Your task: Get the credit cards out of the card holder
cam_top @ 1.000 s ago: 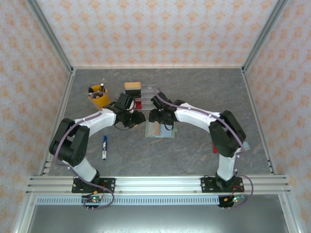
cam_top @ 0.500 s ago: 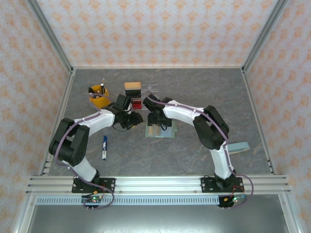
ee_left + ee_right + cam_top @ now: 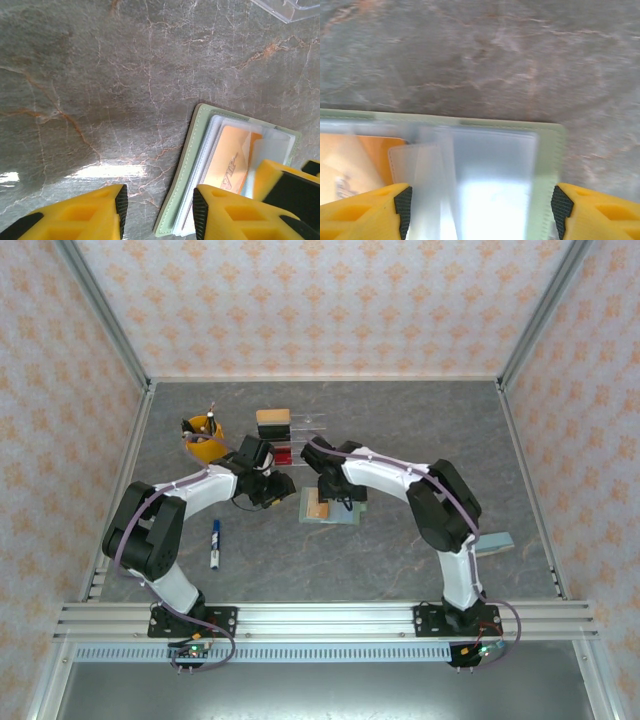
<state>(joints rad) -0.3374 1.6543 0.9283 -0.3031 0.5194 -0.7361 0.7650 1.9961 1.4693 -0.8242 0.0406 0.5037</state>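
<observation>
Jaws spread: left gripper straddles the card holder edge, right gripper above its corner.

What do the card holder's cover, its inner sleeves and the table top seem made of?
Card holder cover: matte sage-green, probably faux leather; stitched edge.
Sleeves: clear glossy plastic; the orange card shows through.
Table top: grey veined stone look, perhaps laminate.

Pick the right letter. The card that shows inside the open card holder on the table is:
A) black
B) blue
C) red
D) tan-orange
D: in the left wrist view a tan-orange card lies under the clear sleeves of the open card holder.
</observation>
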